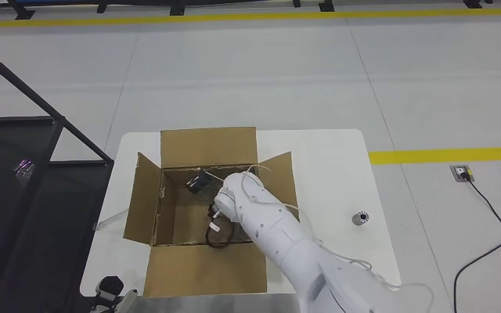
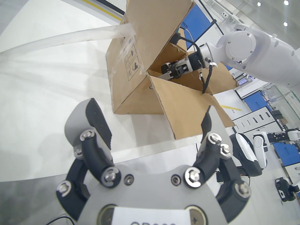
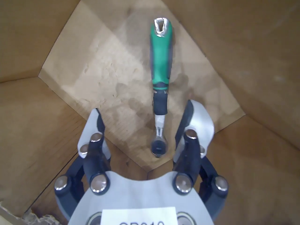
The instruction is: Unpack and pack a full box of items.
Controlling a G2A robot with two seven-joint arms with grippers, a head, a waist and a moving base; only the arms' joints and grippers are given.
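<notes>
Here the right gripper hangs deep inside the open cardboard box, jaws spread wide and empty, above a green-handled ratchet wrench that lies flat on the box floor. The wrench's long axis runs straight away from the wrist, crosswise to the line on which the fingers close. Its metal head end sits between the two fingers, nearer one of them, and the green grip stretches beyond the tips. The right arm is plainly the nearer one, and a straight descent looks enough to straddle the shank. The left gripper, also wide and empty, hovers outside the box near a corner. The wrench is the one item visible inside. A small metal cylinder stands apart on the white table.
</notes>
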